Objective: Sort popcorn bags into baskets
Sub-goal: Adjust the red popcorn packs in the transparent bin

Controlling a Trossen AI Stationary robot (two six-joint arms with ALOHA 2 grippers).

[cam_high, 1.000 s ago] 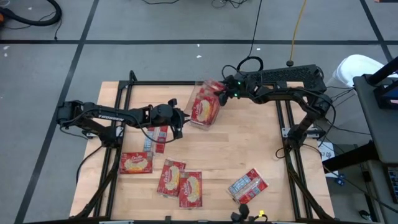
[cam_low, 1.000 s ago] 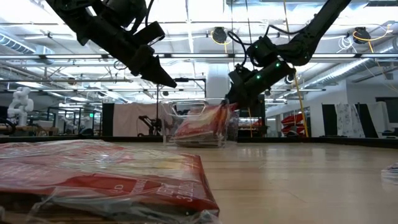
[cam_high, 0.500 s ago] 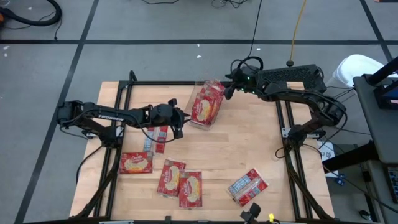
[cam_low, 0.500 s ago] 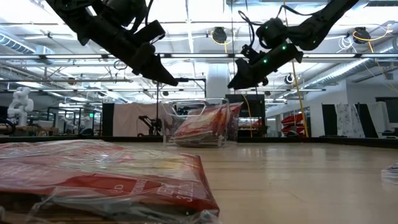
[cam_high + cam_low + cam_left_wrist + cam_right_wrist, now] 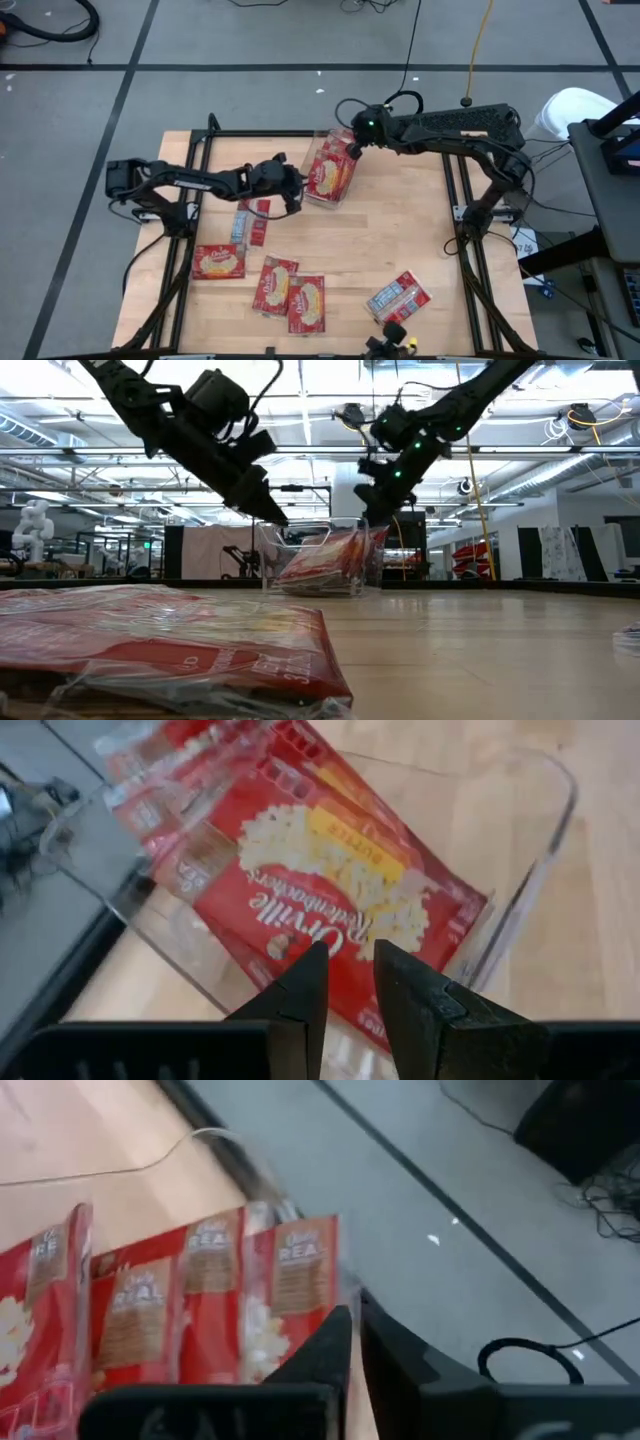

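Note:
The clear basket [image 5: 347,188] stands at the table's far middle. Several red popcorn bags [image 5: 327,176] stand in it on edge, leaning, their upper ends [image 5: 210,1295] reaching above its rim. My right gripper [image 5: 352,148] is shut and points down at those upper ends on the basket's far right side [image 5: 368,520]. My left gripper [image 5: 297,200] hovers just off the basket's near left wall [image 5: 540,870]. It is open by a narrow gap with nothing between the fingers [image 5: 350,975]. More popcorn bags [image 5: 275,285] lie flat on the table's near half. My right gripper's shut fingers [image 5: 325,1335] stand right at the upper edge of the outermost bag [image 5: 300,1250] in the basket, slanting down from the far right. I cannot tell whether they touch it.
Loose bags lie at the near left [image 5: 218,262], near middle [image 5: 307,303] and near right [image 5: 398,298], and one lies just under my left arm. One bag [image 5: 170,650] lies close to the low camera. A black frame [image 5: 460,215] borders the table.
My right gripper rose off the bags and drew back toward the far right, then swung back over the basket's far end, now tipped more steeply down. My left gripper moved down and a little toward the basket. The bags in the basket settled into a lean.

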